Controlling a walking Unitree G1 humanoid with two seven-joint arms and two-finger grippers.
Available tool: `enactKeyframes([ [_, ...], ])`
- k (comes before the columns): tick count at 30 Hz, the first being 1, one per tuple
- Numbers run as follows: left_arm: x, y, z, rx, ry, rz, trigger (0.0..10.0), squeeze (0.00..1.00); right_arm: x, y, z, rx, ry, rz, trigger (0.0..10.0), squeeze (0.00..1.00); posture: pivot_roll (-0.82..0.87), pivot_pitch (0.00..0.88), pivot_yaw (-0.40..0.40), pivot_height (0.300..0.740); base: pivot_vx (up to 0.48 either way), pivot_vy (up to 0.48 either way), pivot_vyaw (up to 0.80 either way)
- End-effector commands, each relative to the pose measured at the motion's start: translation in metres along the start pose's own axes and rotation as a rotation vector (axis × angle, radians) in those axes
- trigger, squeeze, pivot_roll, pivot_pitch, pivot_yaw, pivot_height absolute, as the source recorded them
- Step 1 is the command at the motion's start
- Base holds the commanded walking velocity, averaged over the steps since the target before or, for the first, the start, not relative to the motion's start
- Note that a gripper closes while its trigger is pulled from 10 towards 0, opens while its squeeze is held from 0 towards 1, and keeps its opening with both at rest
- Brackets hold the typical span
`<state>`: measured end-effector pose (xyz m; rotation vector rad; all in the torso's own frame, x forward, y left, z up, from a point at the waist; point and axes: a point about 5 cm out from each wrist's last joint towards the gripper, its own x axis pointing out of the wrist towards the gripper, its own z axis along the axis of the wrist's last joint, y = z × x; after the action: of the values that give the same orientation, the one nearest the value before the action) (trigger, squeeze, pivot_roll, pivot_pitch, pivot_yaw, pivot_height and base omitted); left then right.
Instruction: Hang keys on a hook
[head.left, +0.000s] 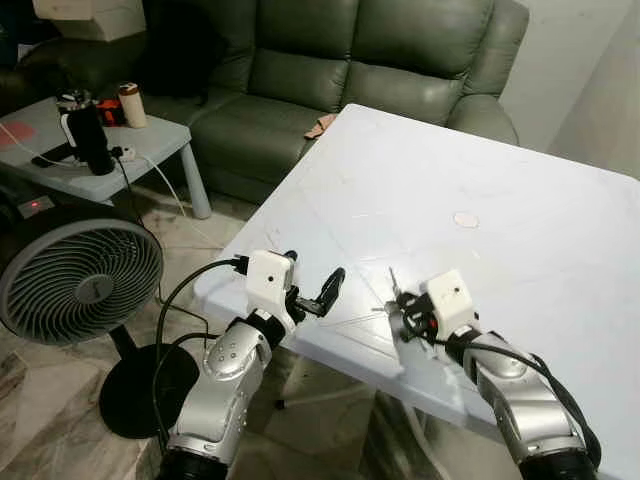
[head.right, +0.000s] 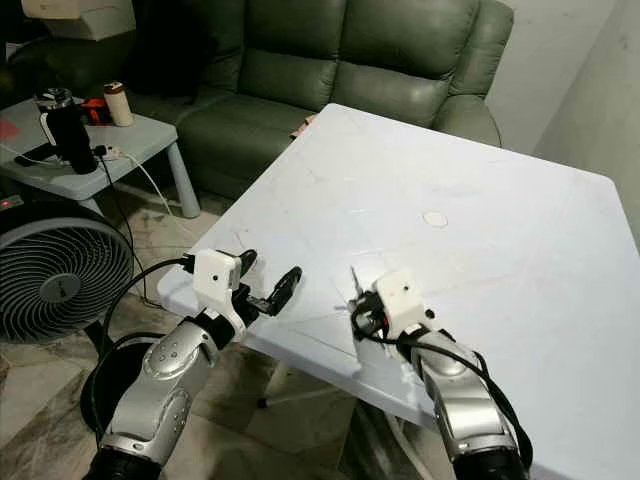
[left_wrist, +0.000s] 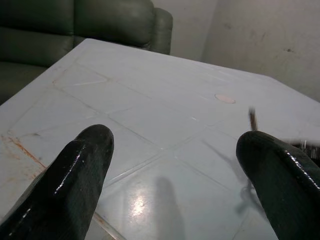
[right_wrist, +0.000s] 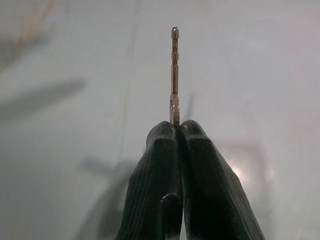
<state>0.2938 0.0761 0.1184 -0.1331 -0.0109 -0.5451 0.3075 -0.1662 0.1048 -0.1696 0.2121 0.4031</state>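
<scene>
Green leather sofa (head.left: 350, 70) at the back, against a pale wall. White worktop (head.left: 520, 200) in front, scuffed, with a small round mark (head.left: 465, 219) near its middle. Round grey fan (head.left: 75, 280) on the floor to the left, beside a low side table (head.left: 100, 180) cluttered with a dark bottle (head.left: 90, 140) and cables. Left pincer (head.left: 310, 290) over the worktop's near corner, fingers (left_wrist: 75, 175) spread wide, nothing held. Right pincer (head.left: 403, 310) just above the worktop's near edge, fingers (right_wrist: 200, 170) pressed together on a key (right_wrist: 174, 75), blade sticking straight out past the tips.
</scene>
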Motion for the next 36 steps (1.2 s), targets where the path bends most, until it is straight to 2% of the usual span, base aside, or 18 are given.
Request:
enactKeyframes([
  [1, 0.003, -0.002, 0.003, 0.023, -0.007, -0.007, 10.0, 0.0, 0.0, -0.008, 0.007, 0.037, -0.046, -0.047, 0.0, 0.0, 0.06, 0.016, -0.07, 0.74, 0.0, 0.0, 0.0],
  [4, 0.004, -0.002, 0.004, 0.025, -0.007, -0.005, 10.0, 0.0, -0.002, -0.01, 0.016, 0.075, -0.114, -0.046, 0.0, 0.0, 0.06, 0.017, -0.071, 0.74, 0.0, 0.0, 0.0],
  [6, 0.004, -0.001, 0.004, 0.026, -0.009, -0.002, 10.0, 0.0, -0.001, -0.012, 0.018, 0.121, -0.117, -0.05, 0.0, 0.0, 0.06, 0.019, -0.072, 0.74, 0.0, 0.0, 0.0],
  [9, 0.006, 0.0, 0.005, 0.028, -0.011, 0.005, 10.0, 0.0, -0.001, -0.014, 0.022, 0.108, -0.146, -0.071, 0.0, 0.0, 0.06, 0.021, -0.074, 0.74, 0.0, 0.0, 0.0],
  [13, 0.01, 0.006, 0.012, 0.027, -0.035, 0.031, 10.0, 0.0, 0.0, -0.026, 0.03, 0.22, -0.187, -0.164, 0.0, 0.0, 0.06, 0.027, -0.078, 0.74, 0.0, 0.0, 0.0],
  [19, 0.017, 0.016, 0.023, 0.003, -0.076, 0.077, 10.0, 0.0, -0.003, -0.03, 0.041, 0.286, -0.249, -0.228, 0.0, 0.0, 0.05, 0.026, -0.078, 0.74, 0.0, 0.0, 0.0],
  [23, 0.02, 0.024, 0.031, -0.017, -0.109, 0.117, 10.0, 0.0, -0.005, -0.03, 0.044, 0.329, -0.276, -0.23, 0.0, 0.0, 0.04, 0.024, -0.074, 0.74, 0.0, 0.0, 0.0],
  [24, 0.022, 0.027, 0.034, -0.027, -0.118, 0.137, 10.0, 0.0, -0.005, -0.03, 0.045, 0.347, -0.285, -0.235, 0.5, 0.0, 0.04, 0.024, -0.074, 0.74, 0.0, 0.0, 0.0],
  [25, 0.025, 0.035, 0.041, -0.051, -0.139, 0.175, 10.0, 0.0, -0.007, -0.031, 0.049, 0.345, -0.316, -0.243, 2.3, 0.0, 0.04, 0.023, -0.073, 0.74, 0.0, 0.0, 0.0],
  [26, 0.025, 0.035, 0.041, -0.051, -0.139, 0.175, 10.0, 0.0, -0.007, -0.031, 0.049, 0.345, -0.316, -0.243, 2.3, 0.0, 0.04, 0.023, -0.073, 0.74, 0.0, 0.0, 0.0],
  [27, 0.026, 0.039, 0.044, -0.057, -0.146, 0.196, 10.0, 0.0, -0.008, -0.029, 0.049, 0.348, -0.324, -0.231, 5.3, 0.0, 0.04, 0.023, -0.073, 0.74, 0.0, 0.0, 0.0],
  [28, 0.027, 0.045, 0.049, -0.059, -0.16, 0.223, 10.0, 0.0, -0.008, -0.028, 0.049, 0.362, -0.324, -0.218, 9.9, 0.0, 0.04, 0.021, -0.069, 0.74, 0.0, 0.0, 0.0],
  [33, 0.031, 0.064, 0.064, -0.064, -0.188, 0.29, 10.0, 0.0, -0.013, -0.027, 0.059, 0.383, -0.405, -0.202, 10.0, 0.0, 0.04, 0.021, -0.069, 0.74, 0.0, 0.0, 0.0],
  [34, 0.032, 0.071, 0.072, -0.045, -0.204, 0.308, 10.0, 0.0, -0.015, -0.029, 0.064, 0.378, -0.442, -0.219, 10.0, 0.0, 0.03, 0.017, -0.065, 0.74, 0.0, 0.0, 0.0],
  [36, 0.031, 0.076, 0.078, -0.028, -0.217, 0.314, 10.0, 0.0, -0.016, -0.03, 0.066, 0.383, -0.453, -0.223, 10.0, 0.0, 0.03, 0.017, -0.065, 0.74, 0.0, 0.0, 0.0],
])
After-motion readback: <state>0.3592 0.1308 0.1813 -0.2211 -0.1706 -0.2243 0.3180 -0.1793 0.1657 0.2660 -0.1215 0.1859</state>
